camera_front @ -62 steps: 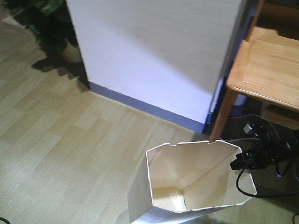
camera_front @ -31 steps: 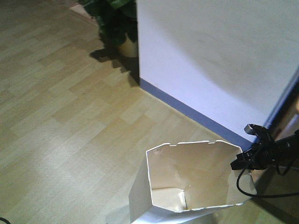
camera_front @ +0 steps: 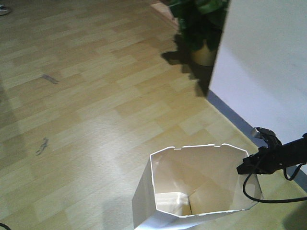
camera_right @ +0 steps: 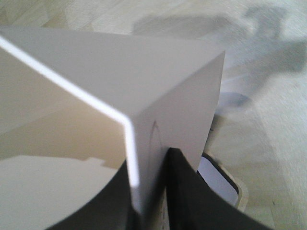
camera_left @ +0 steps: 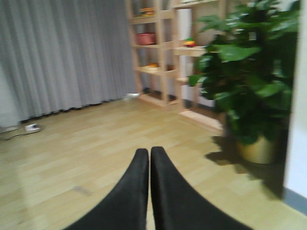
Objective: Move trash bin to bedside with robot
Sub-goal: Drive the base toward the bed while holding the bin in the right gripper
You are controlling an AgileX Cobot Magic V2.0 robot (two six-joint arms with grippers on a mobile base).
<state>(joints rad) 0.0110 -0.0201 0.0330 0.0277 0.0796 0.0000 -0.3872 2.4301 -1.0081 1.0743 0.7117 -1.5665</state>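
Observation:
The white faceted trash bin stands at the bottom of the front view, its cream inside showing. My right gripper, at the end of the thin black robot arm, is shut on the bin's right rim corner. The right wrist view shows the bin wall pinched in my right gripper, one finger inside and the other outside. My left gripper is shut on nothing and hangs over bare wooden floor. The bedside is out of view.
A large potted plant stands by the corner of a white wall with a dark baseboard. Wooden shelves and a grey curtain are farther off. A black cable loops beside the bin.
The front view has swung left: the wall and plant slid right and the wooden desk left the frame. The bin and my right gripper kept their place in the picture.

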